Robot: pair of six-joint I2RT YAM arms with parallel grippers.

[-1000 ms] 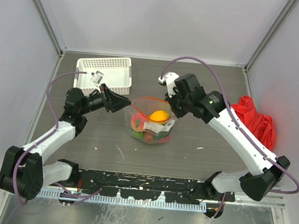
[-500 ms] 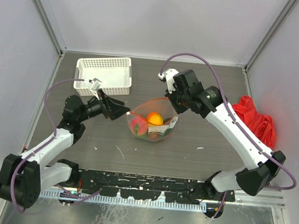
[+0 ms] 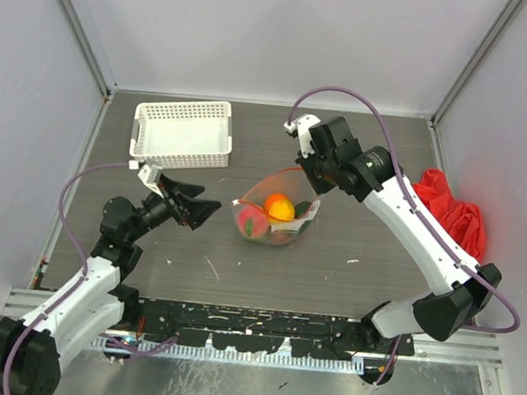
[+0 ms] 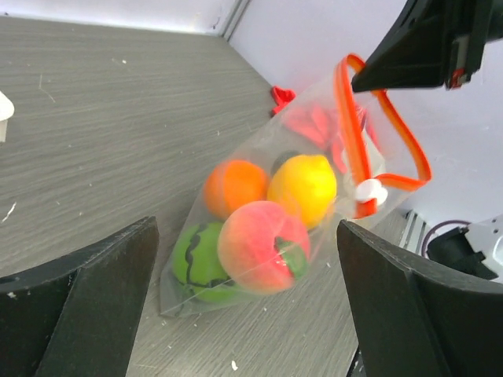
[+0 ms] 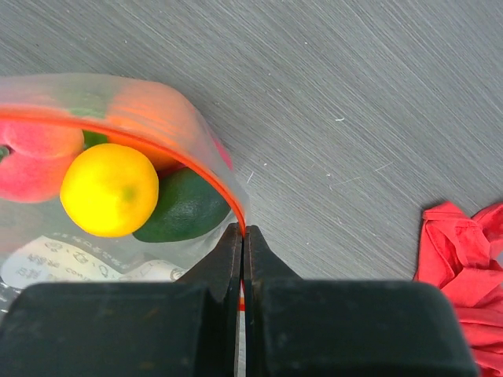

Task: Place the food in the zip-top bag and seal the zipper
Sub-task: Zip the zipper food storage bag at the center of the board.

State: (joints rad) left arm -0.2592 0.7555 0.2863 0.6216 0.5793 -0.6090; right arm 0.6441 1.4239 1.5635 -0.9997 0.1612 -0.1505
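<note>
"What is the pouch made of?"

"The zip-top bag [image 3: 276,215] is thin clear film, glossy and creased. The zipper [image 4: 357,133] is a narrow orange-red band looping round its mouth, with a small white slider tab [image 4: 369,191] on it. The bag sits in the middle of the grey, wood-grained table [image 3: 378,265], mouth lifted."

"And inside?"

"Smooth round toy fruits: a yellow fruit [image 5: 108,188], an orange fruit [image 4: 234,187], a peach-pink fruit [image 4: 259,245], a striped light green fruit [image 4: 195,263] and a dark green fruit [image 5: 185,206]. The white lattice basket [image 3: 183,108] stands at the back left, and the crumpled red cloth [image 3: 453,216] lies by the right wall."

"Who has hold of the bag?"

"The right gripper [image 5: 242,236] pinches the zipper band at the rim, its black fingers pressed together on it. The left gripper [image 3: 205,206] has its fingers spread wide with nothing between them, and it stands apart from the bag on the bag's left."

"What differs from a second ago?"

"Then the left gripper was at the bag's left rim and the mouth was stretched wide between both arms. Now it has let go and drawn back toward the near left. The bag hangs narrower from the right gripper alone, slightly farther right."
</note>
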